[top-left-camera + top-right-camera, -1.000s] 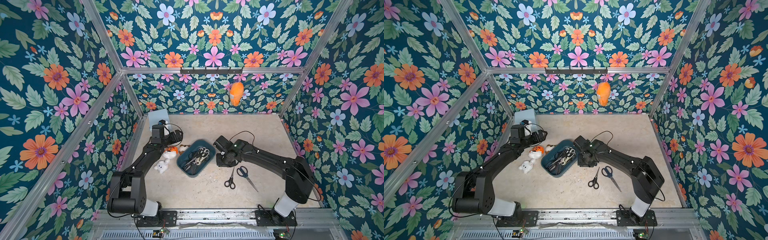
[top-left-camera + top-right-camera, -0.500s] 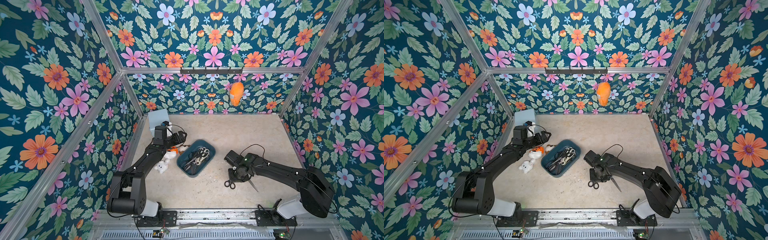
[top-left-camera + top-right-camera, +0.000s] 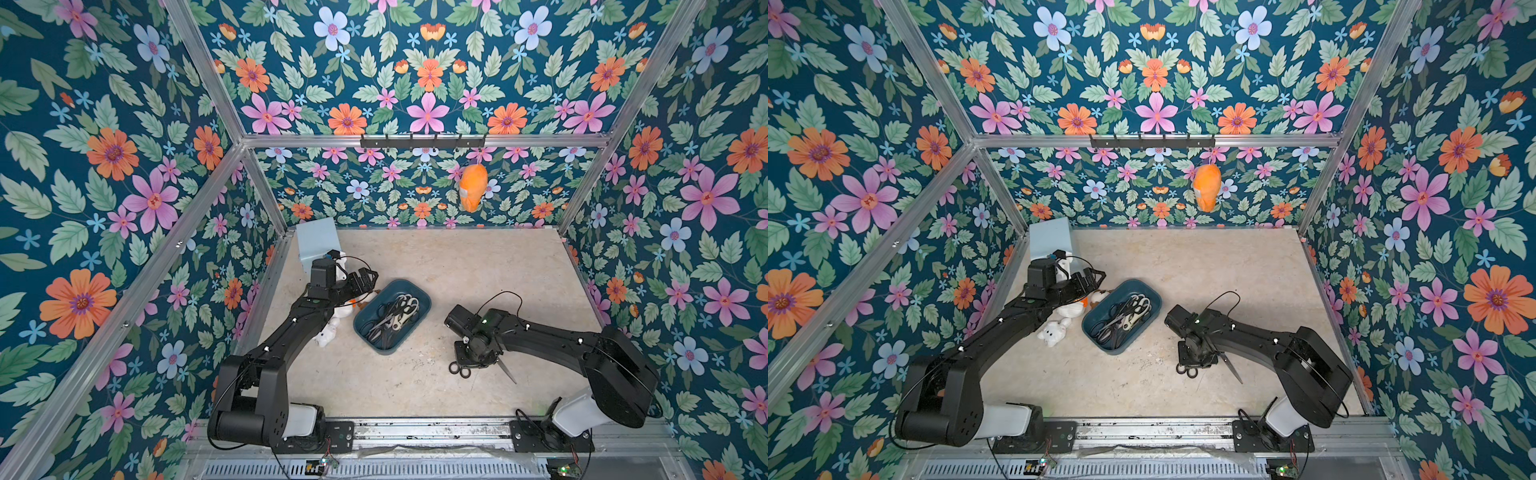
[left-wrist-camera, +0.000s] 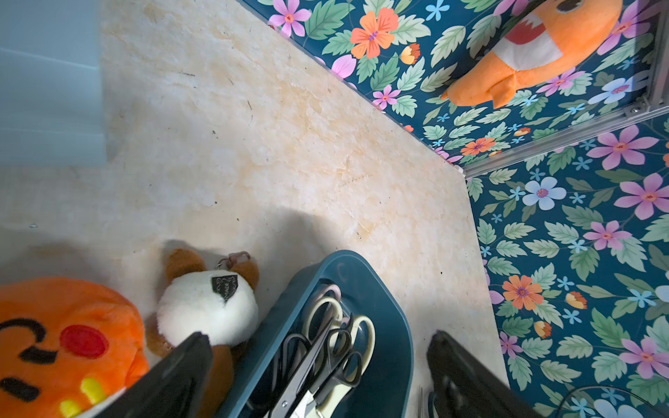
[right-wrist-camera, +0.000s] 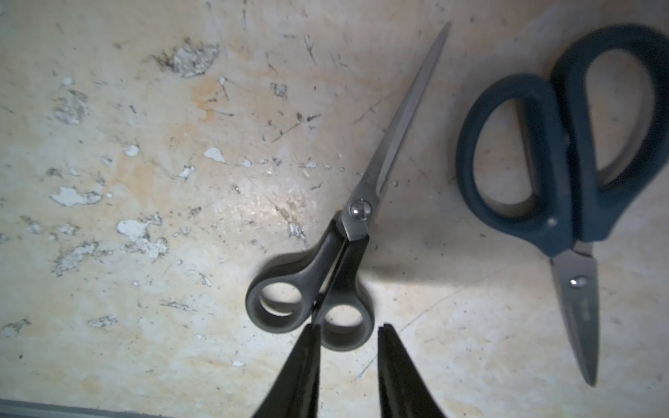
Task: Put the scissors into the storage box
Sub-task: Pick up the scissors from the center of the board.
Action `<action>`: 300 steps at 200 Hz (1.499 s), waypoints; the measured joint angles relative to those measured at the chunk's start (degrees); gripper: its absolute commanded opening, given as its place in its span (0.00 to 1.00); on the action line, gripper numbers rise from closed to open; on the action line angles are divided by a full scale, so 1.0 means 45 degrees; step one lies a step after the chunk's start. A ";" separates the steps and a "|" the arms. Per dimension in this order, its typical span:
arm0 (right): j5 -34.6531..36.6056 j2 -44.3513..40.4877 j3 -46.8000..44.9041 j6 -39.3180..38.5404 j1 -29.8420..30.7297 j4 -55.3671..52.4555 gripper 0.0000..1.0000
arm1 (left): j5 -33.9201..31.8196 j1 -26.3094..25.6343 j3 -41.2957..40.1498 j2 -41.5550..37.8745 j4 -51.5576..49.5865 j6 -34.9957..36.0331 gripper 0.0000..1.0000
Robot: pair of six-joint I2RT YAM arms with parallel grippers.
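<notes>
Right gripper hung low over black scissors near-right of the box, its narrow jaws straddling one handle loop, seemingly to lift them. The left gripper hovered wide-jawed at the box's far end.

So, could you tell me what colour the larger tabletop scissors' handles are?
Dark blue; the larger scissors show best in the right wrist view.

In a top view, your dark teal plastic storage box sits left of centre on the beige counter, metal-bladed scissors piled inside. A white plush toy lies at its left; right of it, small black-handled scissors lie left of blue-handled scissors.
</notes>
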 measured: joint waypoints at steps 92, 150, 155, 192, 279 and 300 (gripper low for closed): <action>-0.0432 0.1069 0.2098 0.0063 0.0034 -0.0622 0.26 | -0.0219 -0.0102 0.0083 0.0087 0.0214 -0.0073 0.98; -0.1622 0.2409 0.2395 0.0903 0.0515 -0.0549 0.27 | -0.0296 -0.0102 0.0209 0.0097 0.0253 -0.0053 0.98; -0.1627 0.2409 0.2380 0.0981 0.0505 -0.0573 0.27 | -0.0296 -0.0102 0.0219 0.0102 0.0248 -0.0034 0.98; -0.1763 0.2531 0.2409 0.1418 0.0520 -0.0588 0.27 | -0.0306 -0.0102 0.0272 0.0219 0.0233 -0.0010 0.98; -0.1938 0.3682 0.3177 0.1501 0.0413 -0.0894 0.22 | -0.0335 -0.0112 0.0500 0.0223 0.0019 0.0078 0.98; -0.1792 0.3983 0.3434 0.1501 0.0311 -0.1069 0.22 | -0.0359 -0.0112 0.0510 0.0189 -0.0005 0.0087 0.98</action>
